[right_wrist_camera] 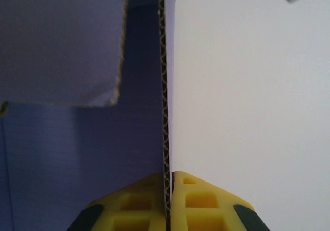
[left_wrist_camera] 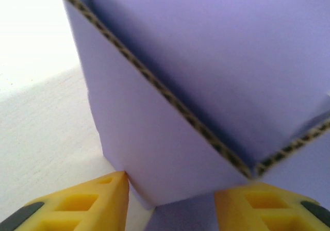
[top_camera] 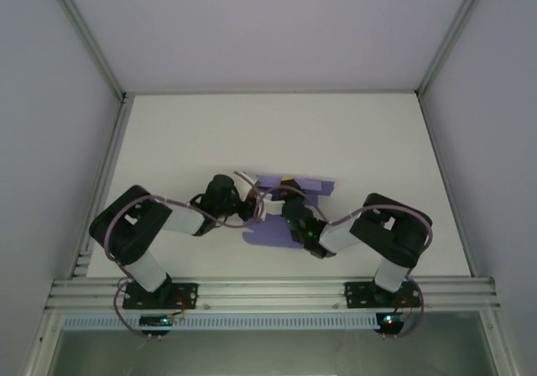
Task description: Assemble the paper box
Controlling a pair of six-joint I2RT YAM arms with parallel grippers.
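As right fingers (right_wrist_camera: 206, 200) pinch it, paper box (left_wrist_camera: 206, 61) seems half-folded.

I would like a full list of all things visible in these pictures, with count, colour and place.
paper box: one, lilac, partly folded, table centre, between the arms.
table: one, white, under everything.
metal rail: one, silver, near edge, bearing both arm bases.
left hand: one, yellow fingers either side of a folded box corner; grip unclear.
right hand: one, yellow fingers shut on a box panel's edge.
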